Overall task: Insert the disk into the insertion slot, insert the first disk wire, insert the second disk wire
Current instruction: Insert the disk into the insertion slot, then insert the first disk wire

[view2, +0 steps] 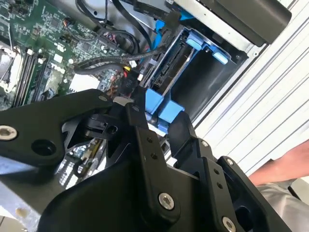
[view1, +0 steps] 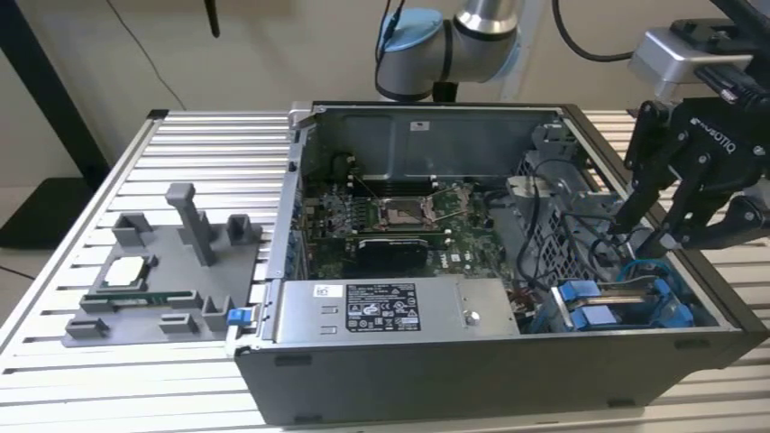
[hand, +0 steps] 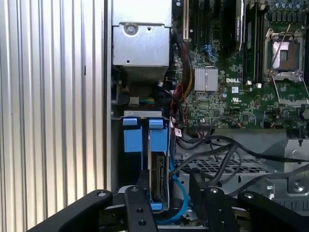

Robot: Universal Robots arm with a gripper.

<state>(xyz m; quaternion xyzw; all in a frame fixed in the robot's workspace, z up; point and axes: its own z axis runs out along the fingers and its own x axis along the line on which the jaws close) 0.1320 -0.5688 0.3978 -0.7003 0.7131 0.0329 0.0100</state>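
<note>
- The disk [hand: 158,169], clipped in its blue carrier, is seen seated on edge in the insertion slot [hand: 117,164]. It is set close against the wall of the open computer case [view1: 481,379] nearest the exterior camera, at the exterior view's right of the power-supply box [view1: 385,311].
- The disk's long axis is laid along that wall, running from the power-supply box toward the exterior view's right, with the blue front tabs [hand: 145,140] turned toward the box.
- The gripper [hand: 169,180] is poised directly above the disk. In the first wrist view one of its fingers [hand: 143,193] is placed on each side of the disk's thin upper edge, so the line between them is set across the long axis.
- The fingers are held apart and nothing is gripped; whether the disk is touched cannot be told.
- A blue cable [hand: 179,193] is curled just beside the disk, between the fingers; whether any wire is plugged in cannot be made out.
</note>
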